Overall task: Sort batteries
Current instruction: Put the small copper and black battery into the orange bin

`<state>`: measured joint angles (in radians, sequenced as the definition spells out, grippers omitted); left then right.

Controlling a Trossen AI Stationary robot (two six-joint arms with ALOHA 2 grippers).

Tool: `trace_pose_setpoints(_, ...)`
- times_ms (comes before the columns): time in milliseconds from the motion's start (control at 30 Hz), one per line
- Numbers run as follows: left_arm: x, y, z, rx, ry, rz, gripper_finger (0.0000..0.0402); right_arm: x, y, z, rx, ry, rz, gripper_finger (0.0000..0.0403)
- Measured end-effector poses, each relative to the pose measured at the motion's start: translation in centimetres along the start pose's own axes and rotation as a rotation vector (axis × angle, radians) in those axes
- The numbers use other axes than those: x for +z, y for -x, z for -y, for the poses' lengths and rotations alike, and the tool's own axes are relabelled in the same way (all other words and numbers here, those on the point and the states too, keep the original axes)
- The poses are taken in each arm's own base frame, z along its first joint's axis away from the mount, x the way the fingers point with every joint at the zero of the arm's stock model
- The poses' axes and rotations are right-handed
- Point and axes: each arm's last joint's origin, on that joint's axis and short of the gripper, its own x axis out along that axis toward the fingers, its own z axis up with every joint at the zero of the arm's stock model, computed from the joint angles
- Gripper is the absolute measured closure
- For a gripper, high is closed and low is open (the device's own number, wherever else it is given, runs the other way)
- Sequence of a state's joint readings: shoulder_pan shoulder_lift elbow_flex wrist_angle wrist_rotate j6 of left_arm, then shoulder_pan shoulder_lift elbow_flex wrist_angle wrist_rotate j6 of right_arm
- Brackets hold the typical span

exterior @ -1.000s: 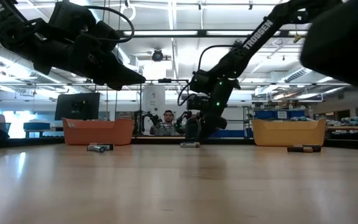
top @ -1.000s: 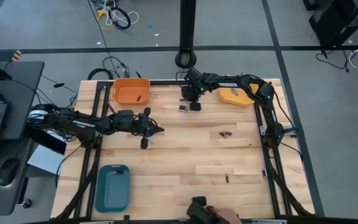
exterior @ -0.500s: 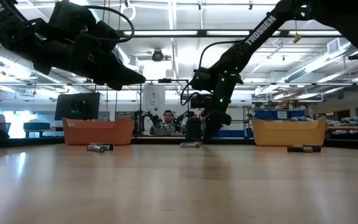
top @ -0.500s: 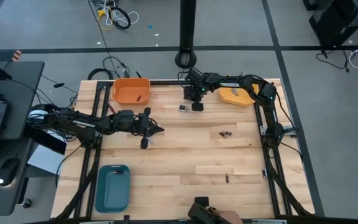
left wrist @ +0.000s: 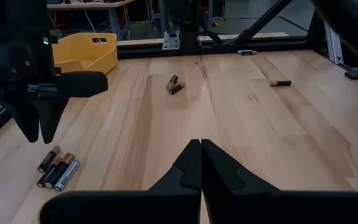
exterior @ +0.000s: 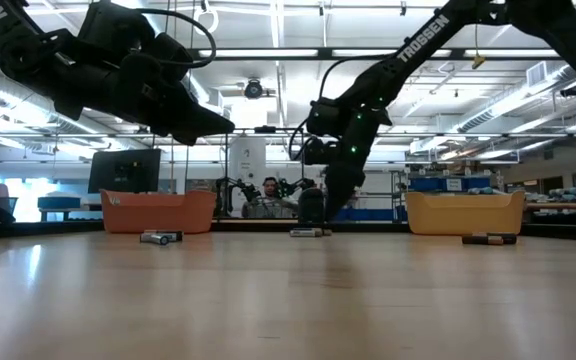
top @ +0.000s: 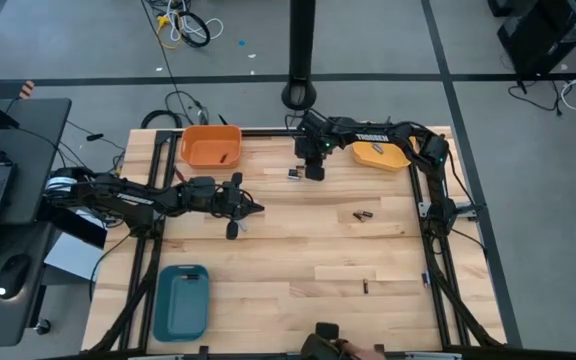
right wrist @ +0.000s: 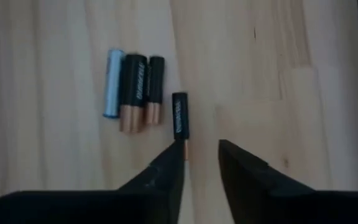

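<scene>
Right gripper (right wrist: 201,158) is held low over a cluster of four batteries (right wrist: 143,92) near the counter's (top: 298,250) far edge, its fingers apart and empty. One fingertip (right wrist: 173,163) is seen just at the copper end of the thinnest cell (right wrist: 179,115), not straddling it. From this offset, a descent could land the fingertip on the cell and roll it into the three beside it, scattering the group; a closing could equally pinch nothing or drag two cells together.

Taking that cluster as landmark, the cells are seen as one pale blue, two dark with copper ends lying touching, and the thin dark one slightly apart. A pair (top: 362,215) lies nearer the counter's middle, a single one (top: 364,287) nearer the front. The orange tray (top: 211,146) and yellow tray (top: 378,154) flank the cluster.

The left gripper (left wrist: 200,163), fingers pressed together, is parked above the counter well short of the cluster.
</scene>
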<state>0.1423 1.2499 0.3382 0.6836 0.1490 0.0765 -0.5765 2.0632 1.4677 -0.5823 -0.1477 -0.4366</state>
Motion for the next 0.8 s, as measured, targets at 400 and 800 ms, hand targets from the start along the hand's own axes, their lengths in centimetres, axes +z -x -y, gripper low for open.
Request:
trace_pose_setpoints(400,0.0,0.0,0.0,0.0,0.002,-0.001,0.0396,-1.8,-1.8,-1.3,0.029,-0.009,-0.031,0.0238)
trace_pose_setpoints(800,0.0,0.0,0.0,0.0,0.002,-0.001,0.0396,-1.4,-2.2,-1.4,-0.029,0.012,0.04,0.0242)
